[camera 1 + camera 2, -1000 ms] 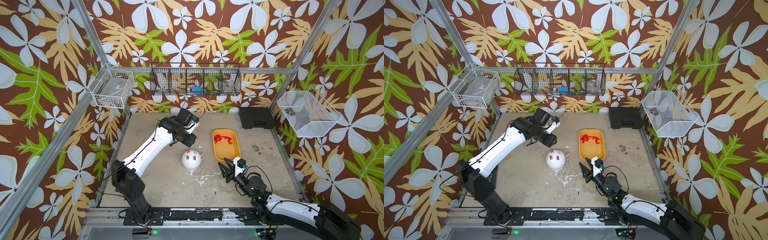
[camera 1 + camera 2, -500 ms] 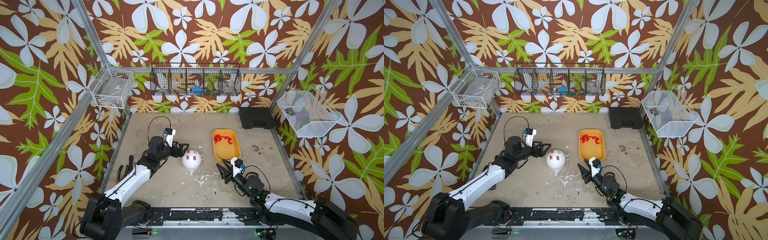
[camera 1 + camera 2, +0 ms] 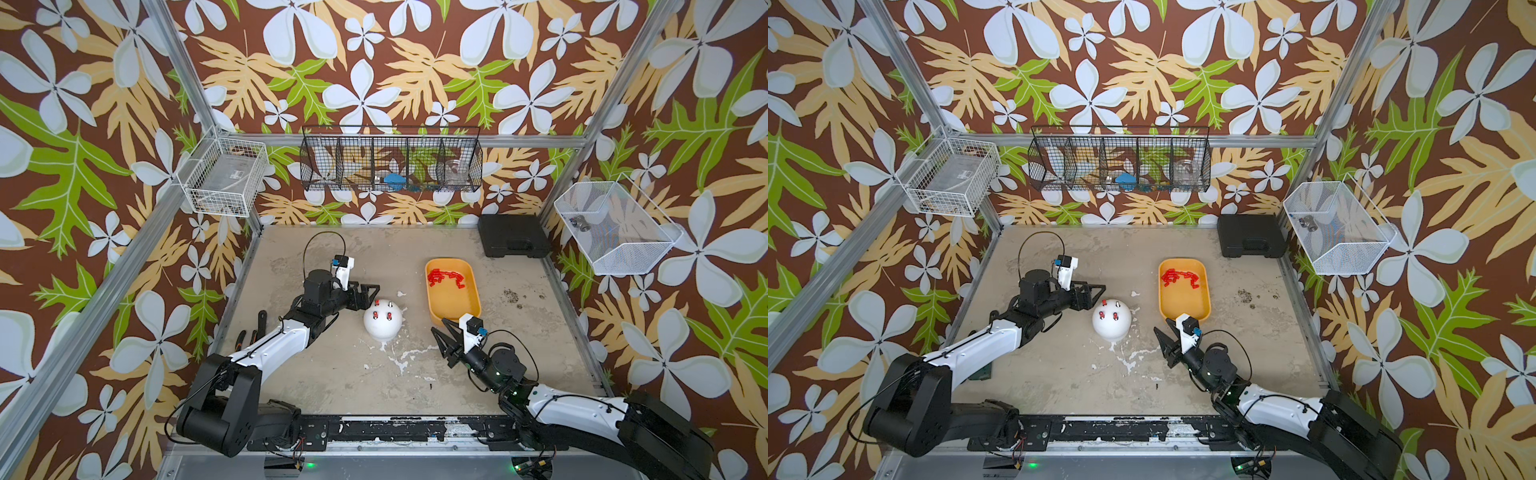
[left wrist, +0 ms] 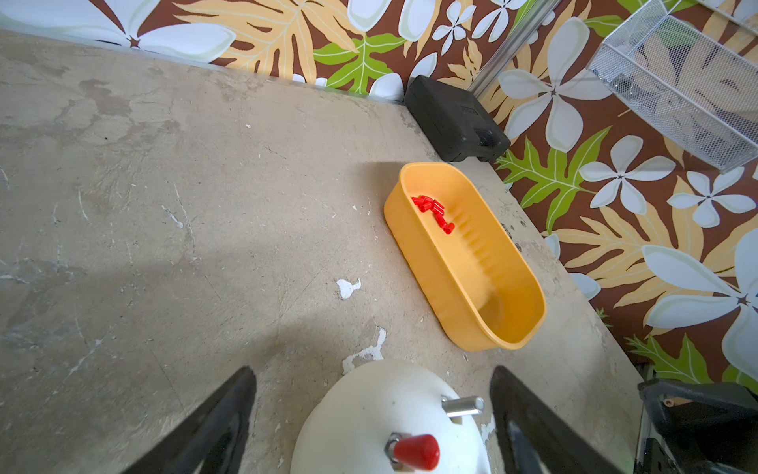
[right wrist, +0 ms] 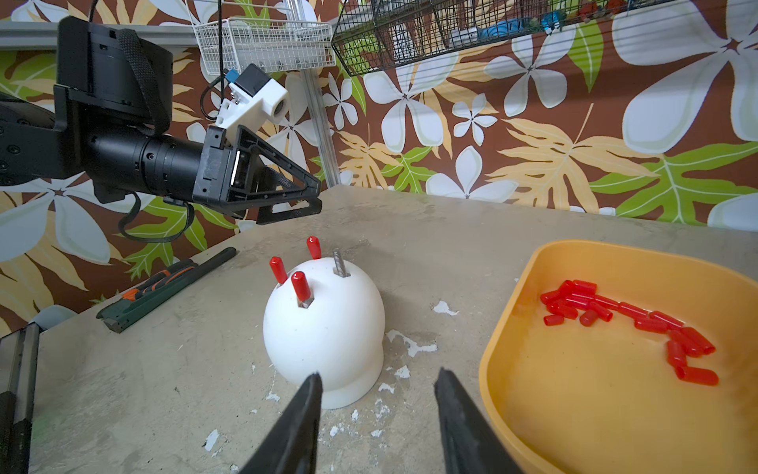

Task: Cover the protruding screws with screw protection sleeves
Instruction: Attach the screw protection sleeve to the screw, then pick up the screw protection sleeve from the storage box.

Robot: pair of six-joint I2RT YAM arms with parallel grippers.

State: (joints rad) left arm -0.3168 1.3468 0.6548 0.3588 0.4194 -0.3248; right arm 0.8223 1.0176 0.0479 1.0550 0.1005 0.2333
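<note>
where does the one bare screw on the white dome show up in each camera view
Top views: the bare screw stands on the far right of the white dome's crown, toward the yellow tray.
Left wrist: the screw pokes out near the bottom edge, beside a red sleeve.
Right wrist: it stands right of three red-capped ones.
Shared landmark: the yellow tray.

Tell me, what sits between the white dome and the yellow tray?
Only bare table with a white chip, seen in both top views.
</note>
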